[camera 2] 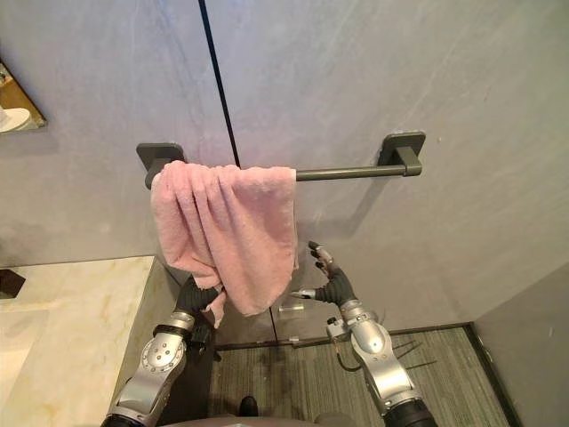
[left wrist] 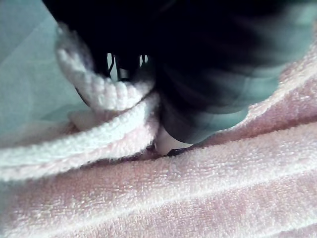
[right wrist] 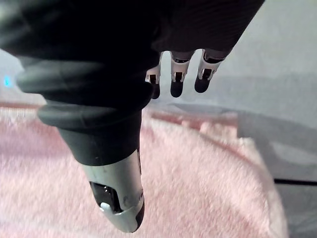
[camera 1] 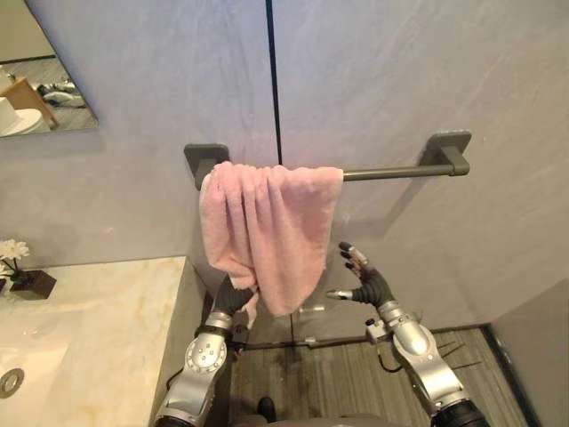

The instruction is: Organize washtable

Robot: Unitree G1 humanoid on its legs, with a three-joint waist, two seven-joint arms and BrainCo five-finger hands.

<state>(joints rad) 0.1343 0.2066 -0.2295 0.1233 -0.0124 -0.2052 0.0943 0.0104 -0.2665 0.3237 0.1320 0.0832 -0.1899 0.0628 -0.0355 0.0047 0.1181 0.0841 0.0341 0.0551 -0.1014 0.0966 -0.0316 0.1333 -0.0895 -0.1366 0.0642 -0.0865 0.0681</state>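
Right hand [camera 1: 366,283] was held up open just beside the lower right edge of the pink towel [camera 1: 267,222], apart from it, with its fingers [right wrist: 177,82] straight and spread and its thumb [right wrist: 116,193] stretched out. Left hand [camera 1: 231,298] was raised under the towel's lower left part, with its upper half hidden behind the cloth, so whether it gripped the towel could not be told. The towel hung over the left end of a dark grey bar [camera 1: 391,172] fixed level on the grey wall. Its long axis ran straight down, it was bunched in upright folds, and its bottom edge slanted to a point low on the right. The rest of the bar, out to its right mount, was bare. The left wrist view, from very close, showed a thick rolled hem [left wrist: 109,94] looped against that hand's dark cover, with ribbed pink cloth past it. The right wrist view showed the flat face of the towel beyond the straight fingers. The left eye view also took in a pale marble bench [camera 1: 124,311] at lower left, with a white flower [camera 1: 12,251] in a dark box [camera 1: 34,284] on it, a sink drain [camera 1: 11,381] and a mirror [camera 1: 40,80] above. The right eye view caught just a corner of that box.
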